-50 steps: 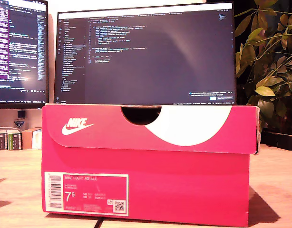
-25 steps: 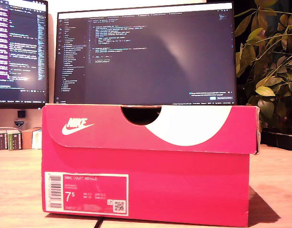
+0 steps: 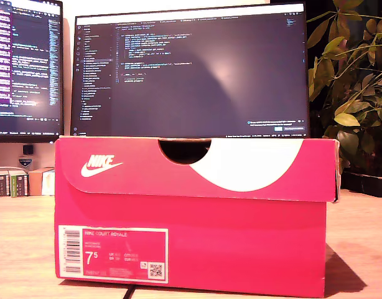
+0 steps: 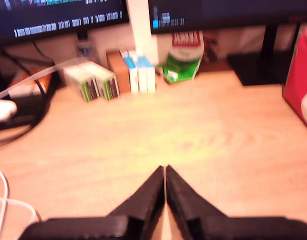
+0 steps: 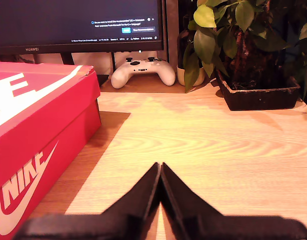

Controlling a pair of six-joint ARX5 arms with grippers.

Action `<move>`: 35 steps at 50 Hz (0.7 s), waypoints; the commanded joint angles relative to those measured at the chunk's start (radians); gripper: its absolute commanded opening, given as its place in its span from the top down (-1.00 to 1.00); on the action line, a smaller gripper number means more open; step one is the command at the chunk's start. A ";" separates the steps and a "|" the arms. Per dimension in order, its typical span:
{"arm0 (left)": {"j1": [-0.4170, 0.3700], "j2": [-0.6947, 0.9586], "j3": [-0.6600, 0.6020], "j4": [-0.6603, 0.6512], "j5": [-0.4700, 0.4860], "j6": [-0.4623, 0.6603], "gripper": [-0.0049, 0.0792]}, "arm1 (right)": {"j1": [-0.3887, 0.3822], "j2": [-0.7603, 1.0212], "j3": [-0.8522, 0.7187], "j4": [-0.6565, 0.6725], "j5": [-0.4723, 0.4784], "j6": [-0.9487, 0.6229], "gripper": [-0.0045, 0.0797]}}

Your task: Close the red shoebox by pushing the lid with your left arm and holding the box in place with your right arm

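Note:
The red shoebox point(image 3: 191, 249) fills the middle of the exterior view, its lid point(image 3: 197, 165) lying flat on top with the front flap down. No arm shows in the exterior view. My first gripper point(image 4: 165, 169) is shut over bare wood, with a corner of the red shoebox point(image 4: 301, 85) off to one side and apart from it. My second gripper point(image 5: 160, 165) is also shut with nothing between its fingers, and the red shoebox point(image 5: 38, 140) stands beside it, not touching.
Two monitors point(image 3: 191, 71) stand behind the box. A potted plant point(image 5: 253, 60) and a white game controller point(image 5: 142, 71) sit near my second gripper. Small boxes point(image 4: 113, 77), a green packet point(image 4: 183, 67) and cables point(image 4: 13, 105) lie near my first gripper.

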 commanded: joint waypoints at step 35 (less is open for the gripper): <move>0.017 -0.159 -0.069 -0.083 -0.010 -0.021 0.93 | 0.000 -0.006 -0.003 0.008 -0.001 0.001 0.92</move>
